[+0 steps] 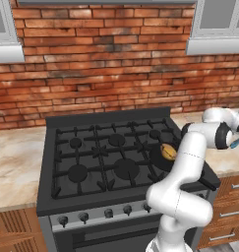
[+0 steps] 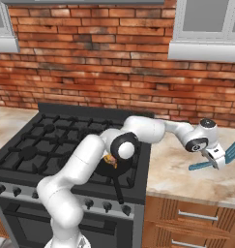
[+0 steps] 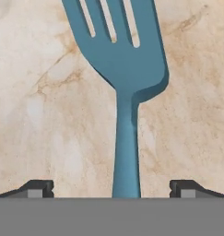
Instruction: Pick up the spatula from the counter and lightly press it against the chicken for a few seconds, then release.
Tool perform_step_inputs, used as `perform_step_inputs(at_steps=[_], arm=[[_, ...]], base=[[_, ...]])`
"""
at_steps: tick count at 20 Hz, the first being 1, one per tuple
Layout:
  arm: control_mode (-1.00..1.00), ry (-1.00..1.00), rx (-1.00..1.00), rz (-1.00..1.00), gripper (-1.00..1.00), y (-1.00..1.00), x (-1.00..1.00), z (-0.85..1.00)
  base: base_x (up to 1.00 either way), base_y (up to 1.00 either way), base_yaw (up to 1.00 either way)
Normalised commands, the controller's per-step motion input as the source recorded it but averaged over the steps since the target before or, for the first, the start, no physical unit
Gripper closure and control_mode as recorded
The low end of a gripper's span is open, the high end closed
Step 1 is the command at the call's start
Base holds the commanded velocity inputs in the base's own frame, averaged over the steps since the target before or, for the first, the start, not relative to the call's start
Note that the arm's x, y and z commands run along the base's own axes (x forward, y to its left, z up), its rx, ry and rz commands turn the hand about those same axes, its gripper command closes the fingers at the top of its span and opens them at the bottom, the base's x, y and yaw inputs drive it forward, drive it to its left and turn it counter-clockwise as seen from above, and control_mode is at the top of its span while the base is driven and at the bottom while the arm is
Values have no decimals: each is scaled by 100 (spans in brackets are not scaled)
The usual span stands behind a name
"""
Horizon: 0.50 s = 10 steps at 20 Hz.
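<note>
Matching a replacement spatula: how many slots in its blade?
3: left slot, middle slot and right slot, side by side in the spatula blade. Its tip is cut off, so more may be hidden.

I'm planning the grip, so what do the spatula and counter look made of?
Spatula: probably plastic or silicone with a matte finish, judging by its uniform blue and lack of shine. Counter: looks like smooth stone, perhaps marble, with beige mottling and brownish veins.
</note>
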Motion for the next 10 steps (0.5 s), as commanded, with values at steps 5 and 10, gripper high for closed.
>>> perform_step_inputs(at_steps=[5, 10], arm=[[-100, 10, 0, 0, -100, 0, 19, -27], [-100, 7, 0, 0, -100, -8, 11, -28]], base=[[0, 0, 0], [0, 0, 0]])
